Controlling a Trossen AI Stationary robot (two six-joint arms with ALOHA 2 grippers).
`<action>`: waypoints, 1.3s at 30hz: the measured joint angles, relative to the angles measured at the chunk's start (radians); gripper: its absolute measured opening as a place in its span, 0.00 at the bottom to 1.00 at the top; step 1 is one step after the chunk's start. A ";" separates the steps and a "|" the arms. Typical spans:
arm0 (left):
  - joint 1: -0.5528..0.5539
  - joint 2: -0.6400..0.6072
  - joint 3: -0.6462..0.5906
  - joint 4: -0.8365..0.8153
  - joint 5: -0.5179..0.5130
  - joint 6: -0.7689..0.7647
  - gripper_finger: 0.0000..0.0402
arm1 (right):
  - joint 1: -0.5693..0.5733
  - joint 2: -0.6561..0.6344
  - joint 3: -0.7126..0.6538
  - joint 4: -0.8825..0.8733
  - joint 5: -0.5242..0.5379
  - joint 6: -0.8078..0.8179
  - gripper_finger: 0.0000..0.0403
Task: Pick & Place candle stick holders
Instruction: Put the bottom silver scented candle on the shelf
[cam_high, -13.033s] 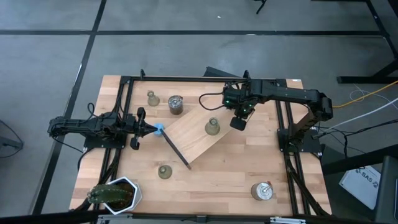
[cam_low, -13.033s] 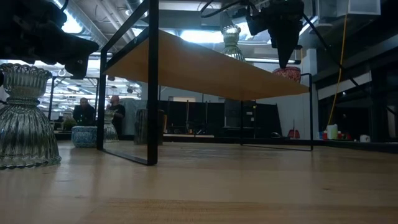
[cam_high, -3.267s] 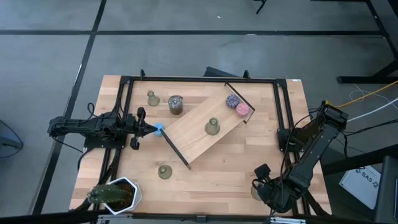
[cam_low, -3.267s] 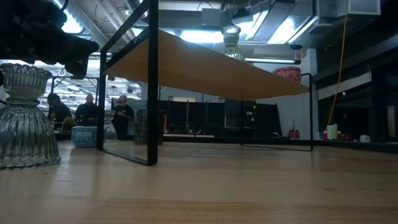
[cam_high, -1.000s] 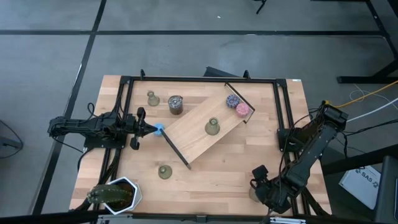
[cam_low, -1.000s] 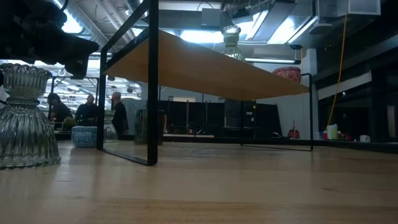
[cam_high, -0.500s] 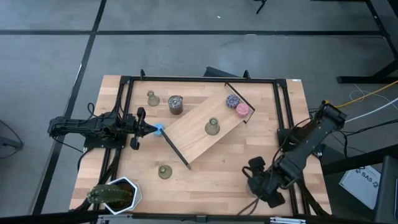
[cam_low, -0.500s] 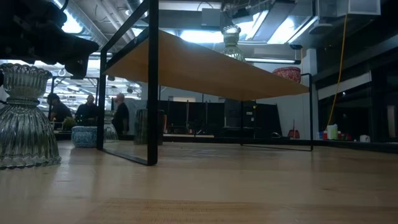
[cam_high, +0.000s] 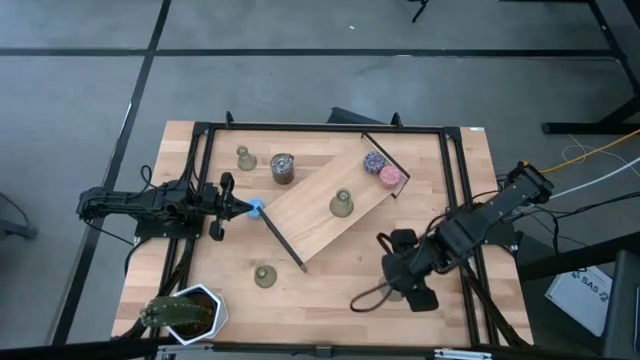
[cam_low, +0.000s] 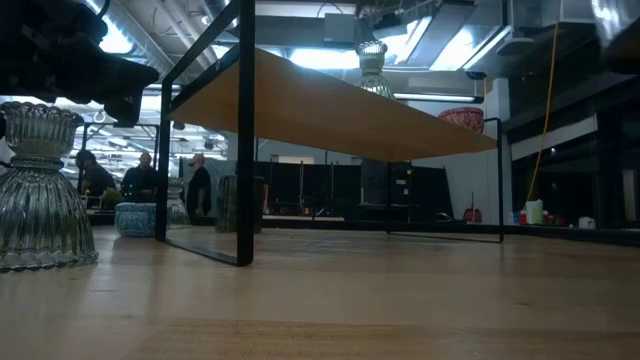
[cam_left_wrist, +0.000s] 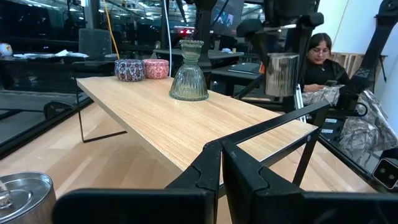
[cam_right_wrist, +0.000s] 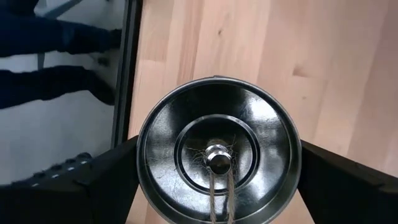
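Right hand (cam_high: 402, 274) hangs over the near right part of the desk (cam_high: 340, 290), fingers set wide and clamped on a round silver tin (cam_right_wrist: 217, 124), so as I read it it has no room for a holder until that tin is put down. Left hand (cam_high: 240, 207) rests with fingers together at the left end of the raised board (cam_high: 310, 225), a small blue piece (cam_high: 256, 208) at its tip; what that is I can't make out. All three candle stick holders stand upright, necks up: one holder on the board (cam_high: 341, 204), one far-left holder (cam_high: 245, 158) beside a second tin (cam_high: 282, 168), and one near holder (cam_high: 264, 274) on the bare desk. That near one lies well to the left of my right hand and closer to the left hand. The carried tin hides the desk beneath it, and the high view doesn't show the tin clearly under the wrist.
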 joint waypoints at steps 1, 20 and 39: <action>0.000 0.000 0.000 0.000 0.000 0.000 0.03 | -0.011 0.008 0.013 -0.007 -0.010 0.000 0.92; 0.000 0.000 0.000 0.000 0.000 0.000 0.03 | -0.206 0.224 0.391 -0.142 -0.022 -0.072 0.92; 0.000 0.000 0.000 0.000 0.000 0.000 0.03 | -0.372 0.364 0.647 -0.171 -0.022 -0.120 0.92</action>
